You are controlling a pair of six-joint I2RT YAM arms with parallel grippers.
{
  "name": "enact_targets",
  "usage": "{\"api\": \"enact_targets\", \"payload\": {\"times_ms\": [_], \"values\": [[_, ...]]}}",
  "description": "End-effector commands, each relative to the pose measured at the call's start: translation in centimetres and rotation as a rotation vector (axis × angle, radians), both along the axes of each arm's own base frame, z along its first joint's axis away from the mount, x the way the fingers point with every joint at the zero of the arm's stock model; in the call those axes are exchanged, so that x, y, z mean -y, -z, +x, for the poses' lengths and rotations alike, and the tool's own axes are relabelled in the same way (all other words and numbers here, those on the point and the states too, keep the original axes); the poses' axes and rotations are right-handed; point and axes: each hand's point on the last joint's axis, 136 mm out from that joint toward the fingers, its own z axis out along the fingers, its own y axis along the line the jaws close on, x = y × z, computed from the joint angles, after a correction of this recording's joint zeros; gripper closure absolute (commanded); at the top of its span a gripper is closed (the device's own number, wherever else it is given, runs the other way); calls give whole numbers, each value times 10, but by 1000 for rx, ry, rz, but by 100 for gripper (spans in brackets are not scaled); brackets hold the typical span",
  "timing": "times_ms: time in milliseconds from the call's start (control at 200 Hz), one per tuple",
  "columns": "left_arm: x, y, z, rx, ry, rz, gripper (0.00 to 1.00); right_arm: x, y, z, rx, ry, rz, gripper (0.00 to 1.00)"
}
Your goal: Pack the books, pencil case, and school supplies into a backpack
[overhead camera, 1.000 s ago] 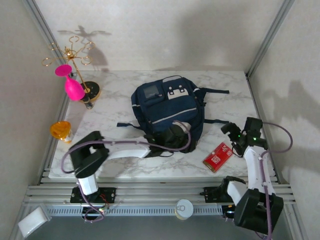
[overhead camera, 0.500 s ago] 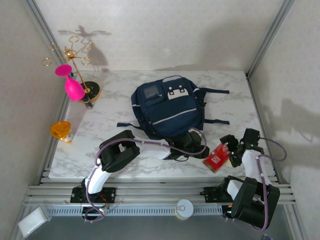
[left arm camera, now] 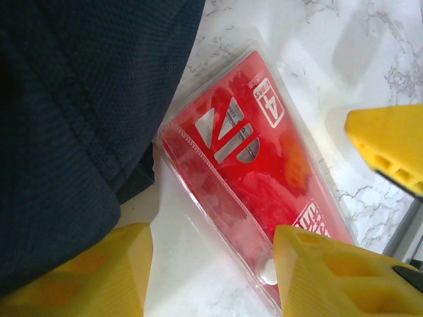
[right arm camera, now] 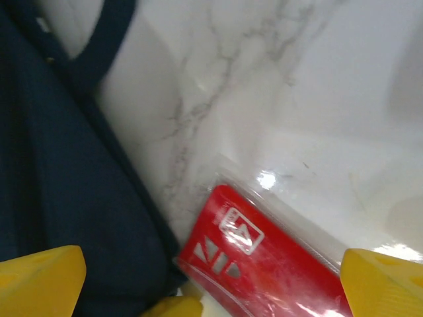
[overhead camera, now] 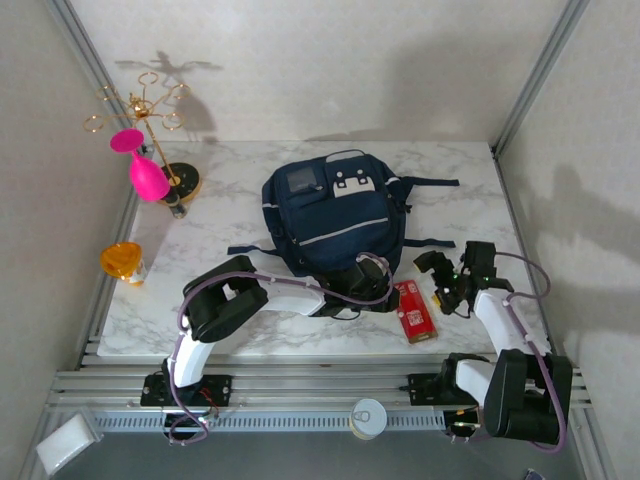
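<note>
The left claw stands with its fingers apart. Between them lies the near end of the red pack, flat on the marble table. The backpack bulges just beside one finger. Beyond the pack, the right claw faces it, fingers spread wide, just beside its far edge.

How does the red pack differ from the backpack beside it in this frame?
The backpack is large, navy and soft fabric; the red pack is small, red with white markings, in glossy clear plastic. The backpack bulges up, while the red pack lies flat. Both rest on the marble table, the pack beside the backpack's near right corner.
</note>
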Motion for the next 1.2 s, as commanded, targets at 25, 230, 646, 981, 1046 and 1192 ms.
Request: {"api": "enact_targets", "payload": {"times_ms": [25,230,646,981,1046,1192], "values": [[2,-1,5,-19,-84,16,51,12,8,-19,-81,-37,-113,1],[29,6,18,-51,-116,-66,62,12,30,-49,-159,-48,-127,1],[23,45,39,-59,-173,60,83,-10,31,-64,-139,-112,-12,1],[-5,79,36,-63,-219,195,97,-19,12,-59,-62,-146,27,11],[-6,82,35,-66,-220,195,98,-23,8,-58,-37,-164,46,12],[-11,90,36,-74,-237,217,100,-23,-3,-57,-11,-186,31,17]]}}
